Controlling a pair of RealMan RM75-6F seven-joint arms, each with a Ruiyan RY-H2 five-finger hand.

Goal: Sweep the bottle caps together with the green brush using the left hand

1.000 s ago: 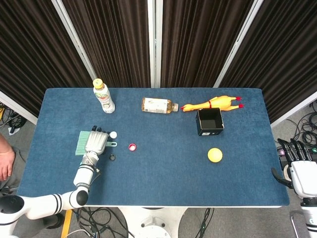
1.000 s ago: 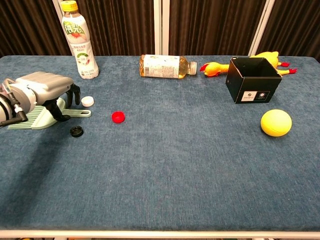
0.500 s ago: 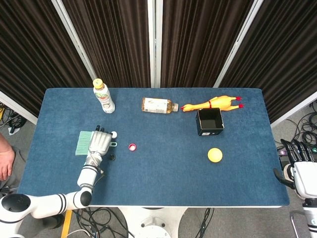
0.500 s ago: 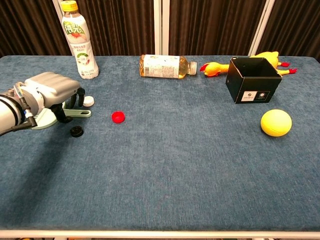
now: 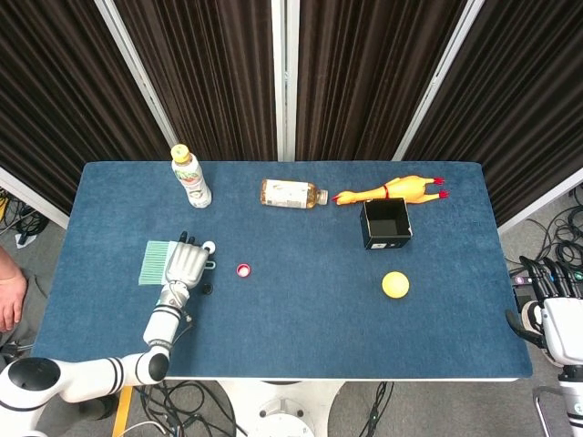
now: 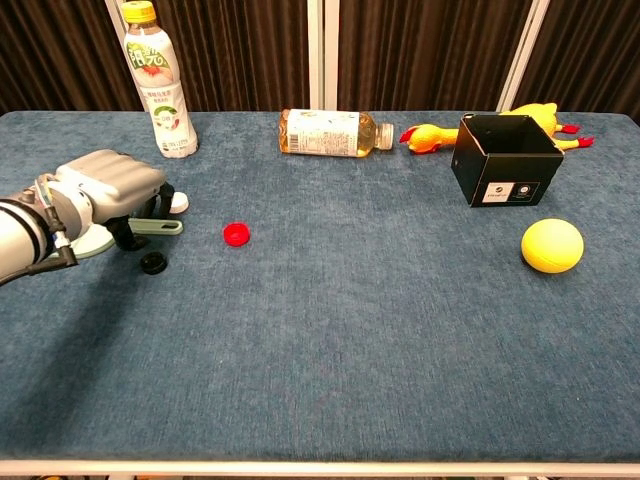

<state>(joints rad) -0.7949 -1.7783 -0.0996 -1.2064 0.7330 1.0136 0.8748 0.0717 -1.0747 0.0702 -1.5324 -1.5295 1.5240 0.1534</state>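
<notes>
Left hand: the left hand (image 5: pixel 185 263) lay palm down over the green brush (image 5: pixel 153 261), fingers curled over its handle in the chest view; whether it actually gripped could not be told.
Green brush: flat on the table (image 5: pixel 301 319) at the left side, bristle end poking out left of the hand.
Bottle caps: white cap (image 6: pixel 179 201) just beside the fingertips, black cap (image 6: pixel 152 263) near the hand's front, red cap (image 6: pixel 236 234) further right, all three apart from one another.
Progress: by my judgement, sweeping had not begun; grasping, lifting and gathering the caps were all left.
Upright bottle (image 5: pixel 189 177): standing at the back left, cap on.
Lying bottle (image 5: pixel 291 193): on its side at the back centre.
Black box (image 5: pixel 385 223): open-topped, nothing visible inside.
Right hand: the right hand (image 5: pixel 549 280) hung off the table's right edge, fingers apart, holding nothing.
</notes>
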